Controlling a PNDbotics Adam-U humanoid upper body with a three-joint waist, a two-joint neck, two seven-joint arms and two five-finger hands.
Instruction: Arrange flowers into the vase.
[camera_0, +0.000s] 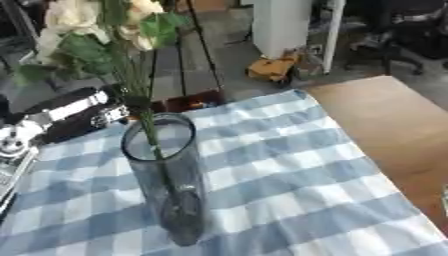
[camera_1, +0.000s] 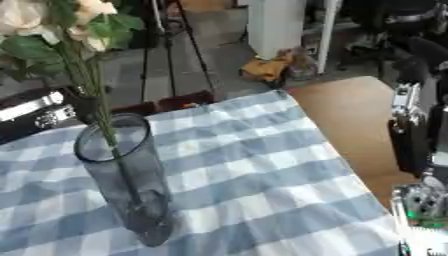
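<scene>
— What is sitting in the vase (camera_0: 166, 185)?
— Flowers (camera_0: 96, 30), their green stems running down inside the glass, cream blooms pointing up and leaning left. The vase is standing on the checked cloth (camera_0: 289, 170).
— And the hands?
— The left hand (camera_0: 61, 117) is gripping the stems just above the rim. The right arm (camera_1: 420, 135) is showing; its fingers, I cannot tell.

Cluttered workshop behind the worktop
A blue-checked cloth (camera_0: 289, 165) covers the wooden worktop (camera_0: 394, 120); beyond, grey floor (camera_0: 232, 55) and a white cabinet (camera_0: 280, 25).
</scene>
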